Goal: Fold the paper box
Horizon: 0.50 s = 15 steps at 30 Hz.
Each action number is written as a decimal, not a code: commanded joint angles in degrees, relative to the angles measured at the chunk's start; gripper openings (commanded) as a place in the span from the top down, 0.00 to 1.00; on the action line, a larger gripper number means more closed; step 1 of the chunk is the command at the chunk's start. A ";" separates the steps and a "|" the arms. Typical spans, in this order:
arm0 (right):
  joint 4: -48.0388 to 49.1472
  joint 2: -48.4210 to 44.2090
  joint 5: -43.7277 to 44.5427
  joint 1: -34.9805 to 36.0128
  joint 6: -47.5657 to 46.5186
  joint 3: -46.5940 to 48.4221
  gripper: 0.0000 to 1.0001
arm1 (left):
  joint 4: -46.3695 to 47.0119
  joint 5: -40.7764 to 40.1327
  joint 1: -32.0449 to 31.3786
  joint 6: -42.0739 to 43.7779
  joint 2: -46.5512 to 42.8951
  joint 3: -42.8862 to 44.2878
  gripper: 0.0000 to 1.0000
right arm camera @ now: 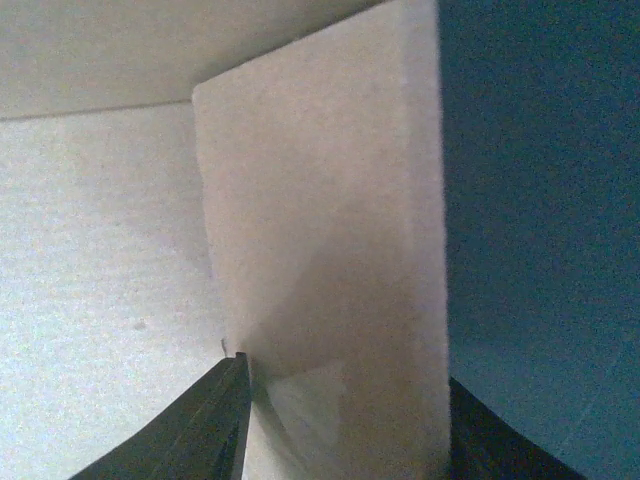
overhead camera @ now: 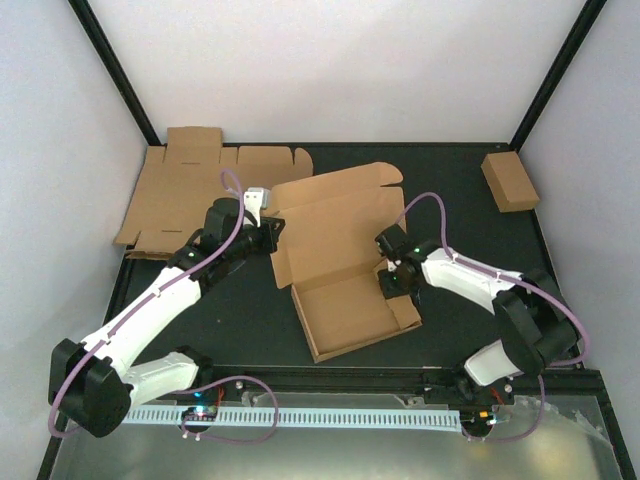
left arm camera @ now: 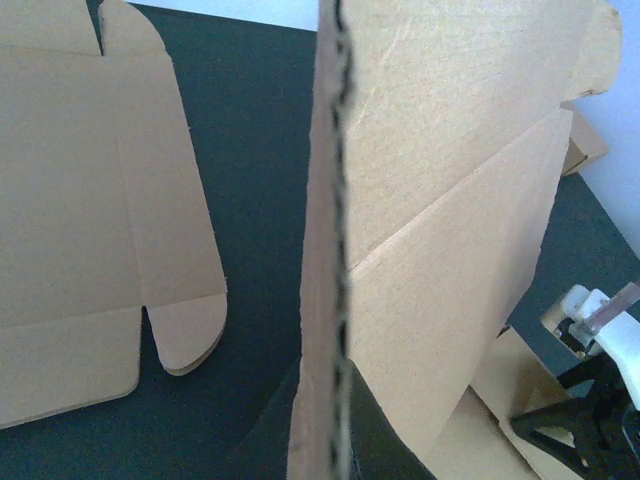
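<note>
Left fingers (overhead camera: 258, 198) on paper box (overhead camera: 340, 232) edge

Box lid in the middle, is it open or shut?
Open. The paper box has its lid raised at the back, and its bare inside shows from above.

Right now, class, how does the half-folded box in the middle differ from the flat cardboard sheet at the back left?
The box has its side walls raised and its lid standing open; the sheet lies wholly flat, unfolded. The box sits mid-table between the two arms; the sheet lies in the back left corner. Both are plain brown cardboard, die-cut with flaps and tabs.
</note>
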 commanded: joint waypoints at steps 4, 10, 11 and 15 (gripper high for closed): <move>-2.95 1.88 9.17 5.42 2.53 0.62 0.68 | 0.18 -1.59 0.38 3.90 -1.33 1.78 0.98; -5.59 3.82 20.68 7.81 7.56 2.32 0.94 | -1.08 -2.42 0.55 4.93 -1.82 3.03 0.98; -5.88 3.99 21.91 8.10 8.12 2.64 0.97 | -1.15 -2.54 0.66 5.07 -2.03 3.03 0.99; -6.21 4.17 23.96 9.21 9.43 3.29 0.98 | -0.90 -3.18 0.73 5.21 -2.81 3.00 0.98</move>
